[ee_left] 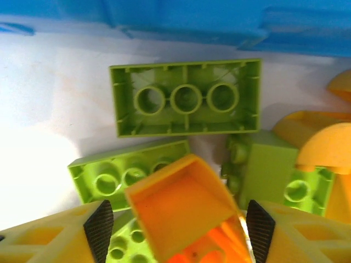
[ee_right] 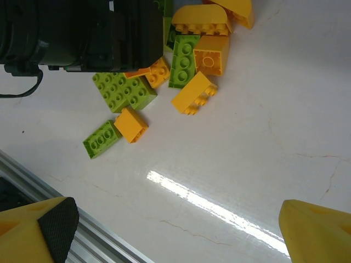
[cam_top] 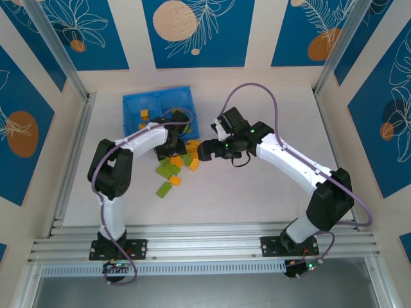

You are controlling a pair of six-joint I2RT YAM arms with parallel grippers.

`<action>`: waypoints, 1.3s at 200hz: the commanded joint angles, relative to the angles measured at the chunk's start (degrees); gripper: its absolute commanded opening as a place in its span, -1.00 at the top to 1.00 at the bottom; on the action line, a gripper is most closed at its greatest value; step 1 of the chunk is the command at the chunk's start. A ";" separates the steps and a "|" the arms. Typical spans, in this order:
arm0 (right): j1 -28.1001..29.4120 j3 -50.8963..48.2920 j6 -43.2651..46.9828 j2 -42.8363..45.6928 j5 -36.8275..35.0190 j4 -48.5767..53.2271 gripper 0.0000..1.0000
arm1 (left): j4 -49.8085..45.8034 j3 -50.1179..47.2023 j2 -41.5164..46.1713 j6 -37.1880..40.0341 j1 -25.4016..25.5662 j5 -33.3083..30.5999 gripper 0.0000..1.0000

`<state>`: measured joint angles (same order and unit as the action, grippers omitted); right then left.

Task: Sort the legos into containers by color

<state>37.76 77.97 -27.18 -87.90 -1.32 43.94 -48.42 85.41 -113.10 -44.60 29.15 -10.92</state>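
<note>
Two pads (ee_left: pixel 100 227) of my left claw (ee_left: pixel 178 230) bracket a tilted orange brick (ee_left: pixel 181 208), hollow side facing me; whether they pinch it I cannot tell. Beyond lie lime green bricks (ee_left: pixel 185 98), undersides showing, then the blue tray (ee_left: pixel 219 22) along the upper edge. My right claw (ee_right: pixel 175 230) gapes wide and empty over the white table (ee_right: pixel 247 137), with the brick pile (ee_right: pixel 186 60) in the upper middle.
</note>
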 commanded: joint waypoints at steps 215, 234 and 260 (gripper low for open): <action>3.34 -8.95 5.11 13.01 1.25 -14.54 -0.92 | -3.86 15.90 8.01 10.69 -15.35 -8.31 0.43; 3.34 -8.43 4.99 13.39 0.70 -11.99 -0.92 | -2.96 18.50 2.87 11.41 -17.61 -7.08 0.43; 3.29 -9.23 4.15 14.65 -1.13 -9.81 -0.92 | -4.03 25.30 -5.14 12.01 -18.61 -2.74 0.34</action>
<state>41.04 69.71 -23.29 -75.18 -0.30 32.34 -51.46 105.06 -111.96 -34.24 10.92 -17.56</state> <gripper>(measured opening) 0.961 0.332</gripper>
